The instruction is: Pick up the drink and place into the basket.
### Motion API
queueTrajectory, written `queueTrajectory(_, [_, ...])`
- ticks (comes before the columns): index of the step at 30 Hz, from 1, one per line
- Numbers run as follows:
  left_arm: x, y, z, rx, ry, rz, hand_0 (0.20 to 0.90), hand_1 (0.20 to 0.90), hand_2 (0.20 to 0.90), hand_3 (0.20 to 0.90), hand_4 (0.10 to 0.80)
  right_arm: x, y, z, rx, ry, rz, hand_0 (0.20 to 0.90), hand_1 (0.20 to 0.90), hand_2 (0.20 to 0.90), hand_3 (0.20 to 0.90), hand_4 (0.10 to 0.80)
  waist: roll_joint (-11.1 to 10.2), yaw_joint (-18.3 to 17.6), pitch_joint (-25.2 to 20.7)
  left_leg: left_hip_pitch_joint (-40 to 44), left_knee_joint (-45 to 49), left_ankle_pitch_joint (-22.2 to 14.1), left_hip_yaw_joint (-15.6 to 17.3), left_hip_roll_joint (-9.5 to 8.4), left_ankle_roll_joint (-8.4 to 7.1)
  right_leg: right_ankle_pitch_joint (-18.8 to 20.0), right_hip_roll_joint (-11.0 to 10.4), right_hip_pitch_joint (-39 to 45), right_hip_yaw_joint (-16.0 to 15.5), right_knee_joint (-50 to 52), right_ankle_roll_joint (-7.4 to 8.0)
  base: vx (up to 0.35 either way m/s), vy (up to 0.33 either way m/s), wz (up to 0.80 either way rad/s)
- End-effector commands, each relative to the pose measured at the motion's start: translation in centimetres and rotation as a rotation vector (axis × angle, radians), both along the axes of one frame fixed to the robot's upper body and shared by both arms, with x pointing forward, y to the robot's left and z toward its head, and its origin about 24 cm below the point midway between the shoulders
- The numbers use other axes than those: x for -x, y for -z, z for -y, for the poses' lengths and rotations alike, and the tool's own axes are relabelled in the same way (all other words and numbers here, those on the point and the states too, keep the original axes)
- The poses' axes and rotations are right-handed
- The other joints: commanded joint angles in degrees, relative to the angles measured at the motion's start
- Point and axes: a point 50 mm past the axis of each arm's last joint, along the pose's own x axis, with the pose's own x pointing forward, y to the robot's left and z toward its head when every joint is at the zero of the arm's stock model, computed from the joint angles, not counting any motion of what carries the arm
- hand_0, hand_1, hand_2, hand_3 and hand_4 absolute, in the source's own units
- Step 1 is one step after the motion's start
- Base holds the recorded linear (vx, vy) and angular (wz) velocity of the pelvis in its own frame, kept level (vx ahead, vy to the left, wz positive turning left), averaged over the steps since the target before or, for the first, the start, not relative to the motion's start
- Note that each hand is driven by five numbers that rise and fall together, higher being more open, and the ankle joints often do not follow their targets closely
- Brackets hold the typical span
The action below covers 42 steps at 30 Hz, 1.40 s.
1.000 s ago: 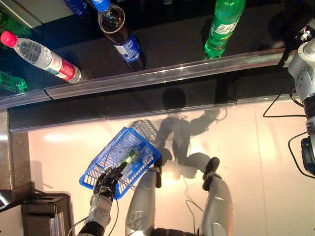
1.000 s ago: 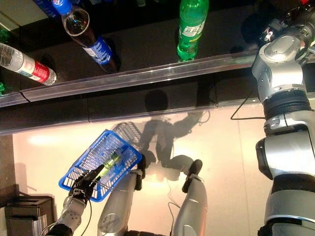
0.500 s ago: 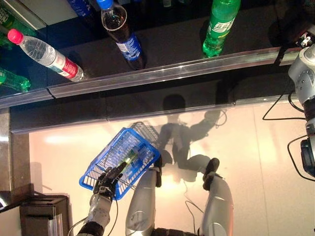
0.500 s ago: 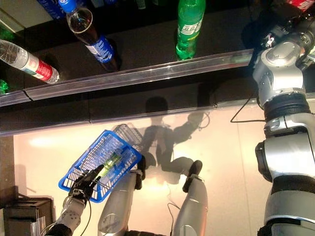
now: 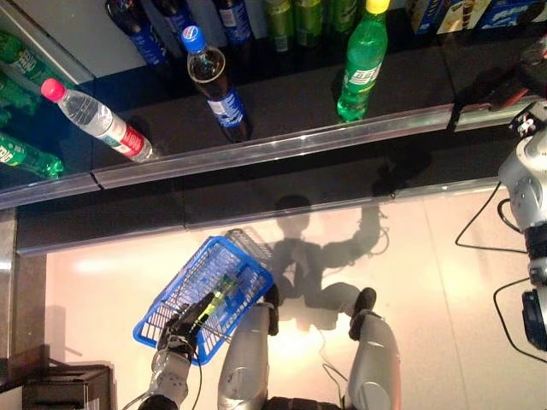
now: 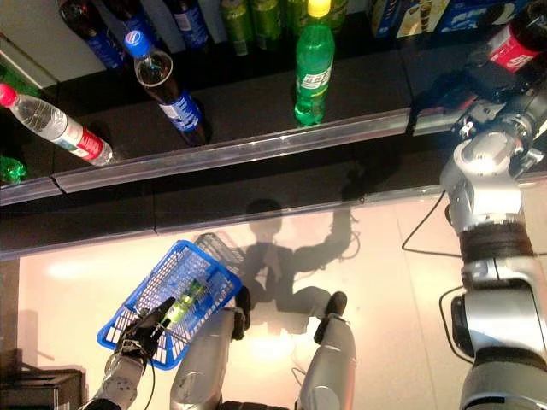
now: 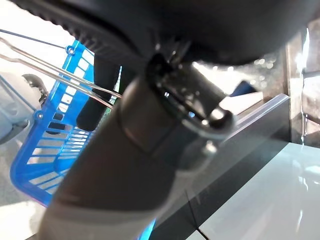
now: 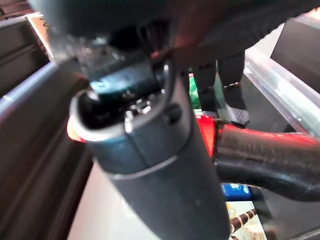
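Left hand [image 5: 181, 329] low at the left, fingers curled round the wire handle of a blue basket [image 5: 175, 295], which hangs tilted above the pale floor [image 5: 427, 282]. Left wrist view confirms: dark fingers wrapped over the thin metal handle bars, blue lattice wall past them. A small green bottle [image 5: 224, 286] lies inside the basket, along its length, neck toward the hand.

Right hand [image 6: 504, 73] up at the far right end of the shelf [image 5: 282, 141], reached in over the shelf's metal edge. It is at a red-labelled drink [image 6: 515, 49] with a dark body. Right wrist view: red surface of the bottle pressed against the hand, dark fingers curled round it, thumb on the near side. So the right hand has the drink in its grasp, and the drink is at the shelf, well apart from the basket.

On the shelf, left to right: green bottles [image 5: 21, 154] standing at the far left edge; a clear water bottle [image 5: 98, 121] with pink cap and red label, leaning; a dark cola bottle [image 5: 218, 90] with blue label and blue cap; a tall green soda bottle [image 5: 361, 64] with yellow cap, standing near the front rail. Behind these, a back row of dark bottles [image 5: 145, 34] and green cans [image 5: 295, 17]. Blue boxes [image 6: 444, 13] at the back right.

A dark box [image 5: 64, 393] sits at the lower left corner on the floor.
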Motion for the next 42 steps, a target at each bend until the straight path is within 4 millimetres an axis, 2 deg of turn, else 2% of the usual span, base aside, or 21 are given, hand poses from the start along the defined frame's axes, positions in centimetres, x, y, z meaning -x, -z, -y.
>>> queueTrajectory(1, [3.1,-1.2,-4.8,-0.122,-0.138,0.076,0.300,0.300,0.300,0.200,0.100,5.2,-9.0,-1.6,0.256,-0.029,0.440,0.300,0.300,0.300,0.200,0.100,-3.17,-0.97,-5.32,5.58,3.81,-3.61,-0.52,4.92,-2.76,-2.60,-0.87,4.42,1.18,0.24,1.13,0.012,0.009,-0.06])
queueTrajectory(4, [3.6,-1.1,-4.9,-0.129,-0.153,0.063,0.300,0.300,0.300,0.200,0.100,5.7,-7.0,-1.7,0.252,-0.060,0.425,0.300,0.300,0.300,0.200,0.100,-3.94,-1.42,-6.44,6.80,3.70,-4.09,-0.24,5.24,-2.77,-2.75,-0.39,6.02,1.14,-0.49,1.15,0.045,0.006,-0.10])
queueTrajectory(7, [4.4,-0.8,-4.8,-0.141,-0.177,0.059,0.300,0.300,0.300,0.200,0.100,6.3,-3.8,-2.7,0.256,-0.192,0.376,0.300,0.300,0.300,0.200,0.100,-5.08,-2.34,-8.70,9.48,2.61,-4.46,0.24,5.66,-2.66,-2.89,0.55,8.97,1.28,-2.31,1.25,0.071,0.013,-0.07])
queueTrajectory(8, [4.5,-0.9,-4.9,-0.144,-0.178,0.063,0.300,0.300,0.300,0.200,0.100,6.5,-3.4,-2.9,0.262,-0.226,0.368,0.300,0.300,0.300,0.200,0.100,-5.24,-2.41,-9.02,9.95,2.30,-4.42,0.35,5.71,-2.67,-2.85,0.70,9.45,1.32,-2.69,1.27,0.068,0.020,-0.02])
queueTrajectory(11, [4.6,-1.1,-4.9,-0.157,-0.199,0.099,0.300,0.300,0.300,0.200,0.100,7.2,-1.3,-4.9,0.277,-0.409,0.323,0.300,0.300,0.300,0.200,0.100,-5.92,-3.11,-11.00,12.31,0.68,-4.35,0.93,5.82,-2.68,-2.88,1.53,11.84,1.67,-4.52,1.36,0.066,0.022,-0.02])
queueTrajectory(14, [4.5,-1.5,-4.9,-0.168,-0.203,0.132,0.300,0.300,0.300,0.200,0.100,7.5,-0.2,-6.1,0.273,-0.518,0.299,0.300,0.300,0.300,0.200,0.100,-6.24,-3.33,-11.98,13.36,0.14,-4.45,1.15,5.90,-2.68,-3.12,1.93,12.91,1.83,-5.02,1.31,0.041,0.019,-0.07])
queueTrajectory(17, [4.4,-2.0,-4.8,-0.184,-0.202,0.181,0.300,0.300,0.300,0.200,0.100,7.9,1.1,-8.0,0.254,-0.719,0.272,0.300,0.300,0.300,0.200,0.100,-6.45,-3.13,-13.43,14.89,-0.80,-4.54,1.30,5.96,-2.68,-3.52,2.34,14.61,1.53,-5.80,1.26,0.040,0.019,-0.05])
queueTrajectory(21, [4.2,-2.8,-5.0,-0.221,-0.183,0.228,0.300,0.300,0.300,0.200,0.100,8.7,1.8,-11.1,0.235,-1.042,0.286,0.300,0.300,0.300,0.200,0.100,-6.41,-2.31,-15.21,16.96,-2.60,-4.11,1.27,5.99,-2.77,-4.12,2.62,16.77,0.76,-6.60,1.16,0.038,0.037,0.02])
queueTrajectory(22, [4.1,-3.2,-5.2,-0.236,-0.173,0.243,0.300,0.300,0.300,0.200,0.100,9.1,2.1,-12.6,0.232,-1.167,0.303,0.300,0.300,0.300,0.200,0.100,-6.32,-1.84,-15.92,17.72,-3.58,-3.65,1.04,5.87,-2.85,-4.25,2.75,17.47,0.42,-6.87,1.09,0.019,0.045,0.11])
queueTrajectory(24, [3.8,-3.7,-5.2,-0.243,-0.162,0.263,0.300,0.300,0.300,0.200,0.100,9.6,2.1,-14.1,0.244,-1.288,0.313,0.300,0.300,0.300,0.200,0.100,-6.25,-1.22,-16.68,18.19,-4.72,-2.95,0.71,5.69,-2.88,-4.18,2.87,17.97,0.05,-7.31,0.99,0.018,0.033,0.12])
queueTrajectory(30, [3.5,-4.5,-5.5,-0.262,-0.147,0.310,0.300,0.300,0.300,0.200,0.100,10.2,2.6,-17.2,0.209,-1.532,0.339,0.300,0.300,0.300,0.200,0.100,-5.94,0.84,-18.31,19.53,-7.73,-1.31,-0.71,5.35,-3.30,-4.23,3.03,19.72,-1.64,-8.47,1.02,0.010,0.020,0.16])
queueTrajectory(36, [2.5,-5.6,-5.3,-0.269,-0.103,0.394,0.300,0.300,0.300,0.200,0.100,10.6,3.0,-20.8,0.169,-1.747,0.324,0.300,0.300,0.300,0.200,0.100,-5.47,3.04,-19.05,19.73,-9.41,-0.04,-2.43,4.97,-3.60,-4.20,2.86,20.71,-3.11,-9.27,1.04,-0.012,0.041,0.17])
queueTrajectory(39, [1.2,-7.3,-4.3,-0.249,-0.046,0.501,0.300,0.300,0.300,0.200,0.100,10.6,3.8,-23.2,0.139,-1.825,0.260,0.300,0.300,0.300,0.200,0.100,-5.35,5.50,-19.31,19.45,-10.31,0.78,-4.27,4.44,-3.67,-3.93,2.55,21.64,-4.37,-10.24,1.03,-0.005,0.050,0.23])
queueTrajectory(41, [0.9,-7.7,-4.0,-0.237,-0.029,0.532,0.300,0.300,0.300,0.200,0.100,10.6,4.1,-23.8,0.134,-1.838,0.242,0.300,0.300,0.300,0.200,0.100,-5.33,6.14,-19.35,19.38,-10.68,1.03,-4.77,4.33,-3.67,-3.78,2.51,21.89,-4.75,-10.61,1.04,-0.004,0.039,0.23])
queueTrajectory(42, [0.2,-8.7,-3.5,-0.219,0.002,0.594,0.300,0.300,0.300,0.200,0.100,10.7,4.6,-24.8,0.136,-1.857,0.210,0.300,0.300,0.300,0.200,0.100,-5.32,7.18,-19.36,19.26,-11.29,1.48,-5.59,4.16,-3.70,-3.58,2.44,22.24,-5.35,-11.10,1.09,-0.004,0.046,0.21])
